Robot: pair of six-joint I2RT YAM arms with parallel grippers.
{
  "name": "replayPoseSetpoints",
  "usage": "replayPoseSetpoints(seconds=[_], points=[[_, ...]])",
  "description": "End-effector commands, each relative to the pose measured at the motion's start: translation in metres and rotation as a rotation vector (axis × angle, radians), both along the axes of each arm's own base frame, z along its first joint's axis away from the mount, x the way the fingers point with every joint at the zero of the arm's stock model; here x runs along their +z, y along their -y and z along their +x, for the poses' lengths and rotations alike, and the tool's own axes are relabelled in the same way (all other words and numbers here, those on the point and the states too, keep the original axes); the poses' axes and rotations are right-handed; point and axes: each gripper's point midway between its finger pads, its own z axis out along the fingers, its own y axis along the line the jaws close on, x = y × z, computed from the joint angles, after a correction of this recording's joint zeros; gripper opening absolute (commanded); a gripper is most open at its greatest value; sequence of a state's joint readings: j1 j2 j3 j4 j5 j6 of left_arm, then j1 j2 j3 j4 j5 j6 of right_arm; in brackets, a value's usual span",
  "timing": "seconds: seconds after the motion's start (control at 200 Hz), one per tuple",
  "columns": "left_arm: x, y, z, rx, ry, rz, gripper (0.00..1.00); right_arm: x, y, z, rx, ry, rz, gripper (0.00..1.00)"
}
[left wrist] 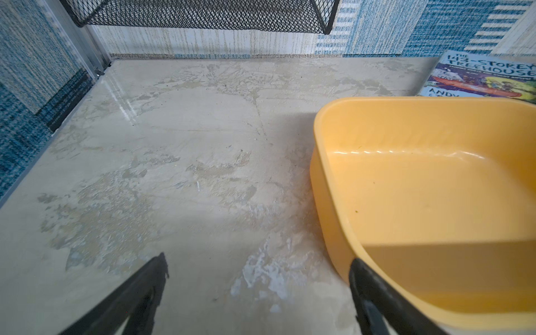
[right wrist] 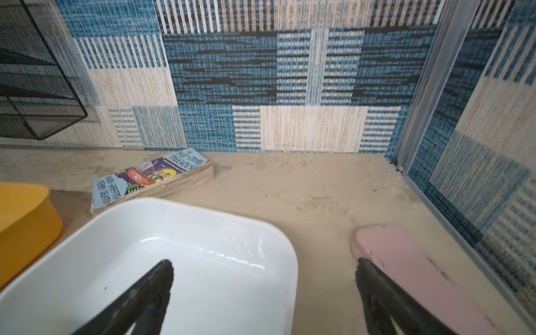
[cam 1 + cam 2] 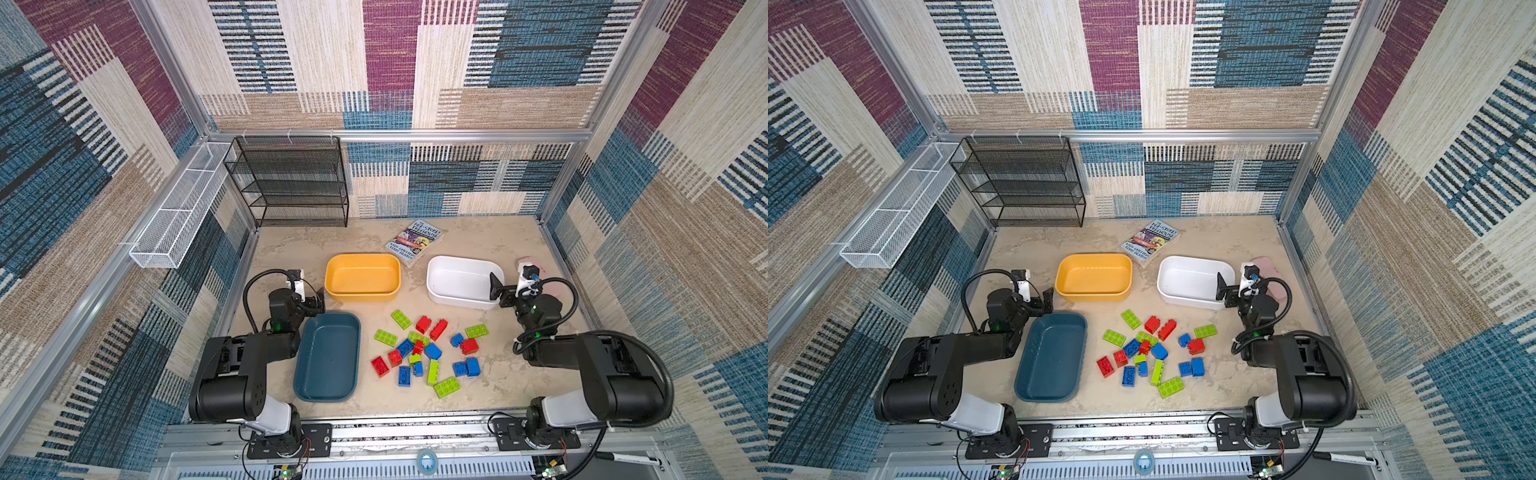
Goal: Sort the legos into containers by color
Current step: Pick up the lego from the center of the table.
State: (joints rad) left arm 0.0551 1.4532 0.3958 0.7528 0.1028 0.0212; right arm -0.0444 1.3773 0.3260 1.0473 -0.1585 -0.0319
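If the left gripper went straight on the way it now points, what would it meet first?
Probably the yellow bin: one finger of the open left gripper lines up with its near corner. Between the fingers lies only bare table up to the back wall. Height over the rim unclear.
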Motion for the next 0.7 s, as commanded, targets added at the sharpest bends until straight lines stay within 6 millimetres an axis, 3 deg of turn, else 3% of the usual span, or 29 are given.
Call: replayPoseSetpoints(seconds=[0.0, 0.21, 0.356, 0.521, 0.691], points=[[0.037, -0.011, -0.001, 0.073, 0.060, 0.005, 0.99, 0.012, -0.012, -0.003, 0.067, -0.030, -0.009, 0.99], [0.096, -0.010, -0.011, 0.132, 0.005, -0.128, 0.99, 0.071, -0.024, -0.009, 0.138, -0.003, 0.000, 0.99], [0.128, 0.003, -0.018, 0.144, -0.100, -0.221, 0.99, 0.089, -0.039, -0.016, 0.231, -0.079, 0.031, 0.99], [0.144, 0.052, -0.040, 0.016, -0.233, -0.251, 0.99, 0.096, -0.060, -0.029, 0.358, -0.204, 0.081, 0.99], [0.136, 0.100, -0.088, -0.129, -0.417, -0.259, 0.99, 0.104, -0.075, -0.050, 0.450, -0.334, 0.120, 0.99]])
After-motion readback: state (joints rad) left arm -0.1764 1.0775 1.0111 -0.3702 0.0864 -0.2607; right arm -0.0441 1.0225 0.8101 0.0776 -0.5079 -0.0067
